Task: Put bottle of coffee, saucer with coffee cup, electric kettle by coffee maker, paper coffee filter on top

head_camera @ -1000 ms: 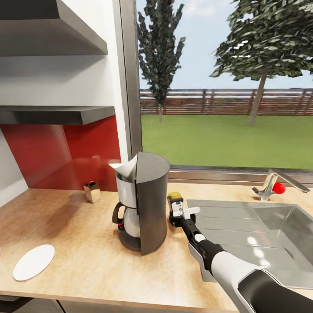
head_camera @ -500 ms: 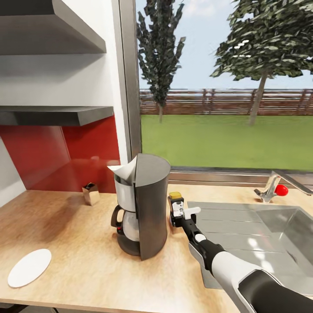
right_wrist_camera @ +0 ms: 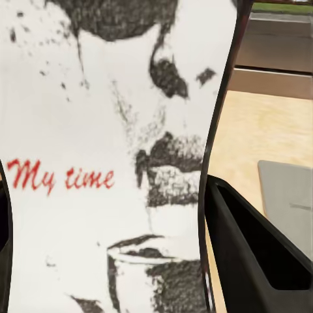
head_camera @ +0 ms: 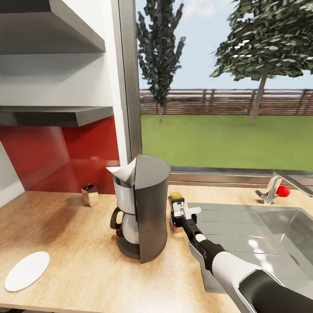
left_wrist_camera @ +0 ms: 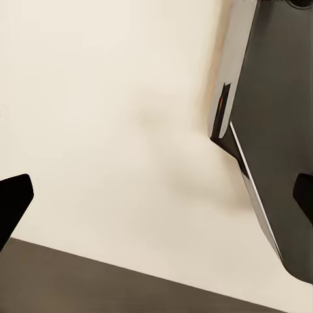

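Beige wood-look desk (head_camera: 78, 226) is running under a wide window, with a steel sink (head_camera: 278, 226) set in at 3 o'clock. Coffee maker (head_camera: 145, 206) is standing upright mid-desk, a paper coffee filter (head_camera: 124, 171) sitting in its top. Right gripper (head_camera: 177, 211) is reaching in just beside the machine, at its 3 o'clock, jaws clenched on the bottle of coffee (head_camera: 176, 204), which is standing on the desk; its white label (right_wrist_camera: 111, 163) is showing close in the right wrist view. Saucer (head_camera: 27, 271) is lying flat at 8 o'clock, well apart. Left gripper (left_wrist_camera: 156, 202) is showing dark fingertips (left_wrist_camera: 13, 202) spread wide, released, over a pale surface.
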Controlling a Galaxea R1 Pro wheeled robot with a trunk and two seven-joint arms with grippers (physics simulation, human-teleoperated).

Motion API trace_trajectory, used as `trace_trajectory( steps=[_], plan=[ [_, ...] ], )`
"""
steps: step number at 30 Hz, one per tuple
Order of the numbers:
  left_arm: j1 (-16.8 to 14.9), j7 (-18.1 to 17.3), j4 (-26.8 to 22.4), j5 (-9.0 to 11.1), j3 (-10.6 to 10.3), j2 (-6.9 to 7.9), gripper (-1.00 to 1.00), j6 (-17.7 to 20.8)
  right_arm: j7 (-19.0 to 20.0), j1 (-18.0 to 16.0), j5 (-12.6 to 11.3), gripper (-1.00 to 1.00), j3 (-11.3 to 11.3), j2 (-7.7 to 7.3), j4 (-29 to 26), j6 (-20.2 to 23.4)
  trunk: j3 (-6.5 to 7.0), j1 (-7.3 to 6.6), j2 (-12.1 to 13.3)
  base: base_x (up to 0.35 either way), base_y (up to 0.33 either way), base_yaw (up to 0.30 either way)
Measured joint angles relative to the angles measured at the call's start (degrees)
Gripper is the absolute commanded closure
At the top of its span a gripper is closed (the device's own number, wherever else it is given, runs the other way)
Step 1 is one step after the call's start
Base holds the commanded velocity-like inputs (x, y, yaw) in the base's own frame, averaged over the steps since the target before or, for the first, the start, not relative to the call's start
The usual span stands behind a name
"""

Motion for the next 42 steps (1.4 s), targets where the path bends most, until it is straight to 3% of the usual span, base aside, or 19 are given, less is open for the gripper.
trace_trajectory(
  steps=[1,42],
  plan=[
    [-0.01,0.00,0.00,0.00,0.00,0.00,-1.00,0.00,0.01,0.00,-0.02,-1.00,0.00,0.00,0.16,0.01,0.00,0.00,0.00,0.000,0.000,0.000],
    [0.00,0.09,0.07,0.00,0.00,0.09,-1.00,-0.01,0.01,0.00,-0.08,-1.00,-0.01,-0.09,0.66,-0.06,0.00,0.00,0.00,-0.029,0.000,0.000]
  ],
)
